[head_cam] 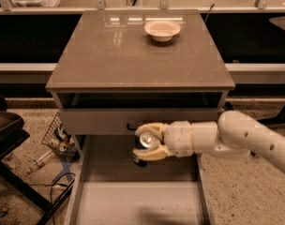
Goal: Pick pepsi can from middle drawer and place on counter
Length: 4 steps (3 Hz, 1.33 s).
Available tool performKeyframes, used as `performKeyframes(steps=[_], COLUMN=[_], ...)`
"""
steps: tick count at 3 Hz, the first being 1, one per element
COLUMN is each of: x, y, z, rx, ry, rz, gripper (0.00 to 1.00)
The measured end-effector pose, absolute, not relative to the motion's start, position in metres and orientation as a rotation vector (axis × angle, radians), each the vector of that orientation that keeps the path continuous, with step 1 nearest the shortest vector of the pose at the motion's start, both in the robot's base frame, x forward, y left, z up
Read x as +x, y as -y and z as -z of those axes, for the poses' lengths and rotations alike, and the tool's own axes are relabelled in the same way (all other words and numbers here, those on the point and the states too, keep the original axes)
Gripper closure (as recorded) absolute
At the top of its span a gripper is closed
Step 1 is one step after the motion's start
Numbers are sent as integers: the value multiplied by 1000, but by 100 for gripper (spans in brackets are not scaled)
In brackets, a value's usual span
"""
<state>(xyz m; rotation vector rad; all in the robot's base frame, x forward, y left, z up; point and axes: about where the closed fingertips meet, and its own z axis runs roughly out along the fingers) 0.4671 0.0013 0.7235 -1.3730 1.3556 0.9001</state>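
My gripper (143, 143) is shut on the pepsi can (145, 142), a small dark blue can with a silver top. It holds the can in the air above the open middle drawer (133, 200), in front of the upper drawer front. The white arm reaches in from the right. The counter (133, 55) lies above and behind the gripper, a glossy grey-brown slab.
A pale round bowl (162, 30) sits at the back right of the counter. The upper drawer front (100, 121) with a black handle is just behind the can. A wire basket and clutter (58, 137) lie on the floor at the left. A dark stand (6, 130) is at far left.
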Motion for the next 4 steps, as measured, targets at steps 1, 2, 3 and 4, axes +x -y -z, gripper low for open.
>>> performKeyframes(steps=[1,2,3,4], x=[496,496,507,535], y=[-4,-4,-7,-7], z=[-786,-786,-802,-840], rx=[-1354,-1355,-1342,-1360], ry=[-1353,-1353,-1358,-1388], rz=[-916,-916,-902,-865], gripper=[100,100,100,100])
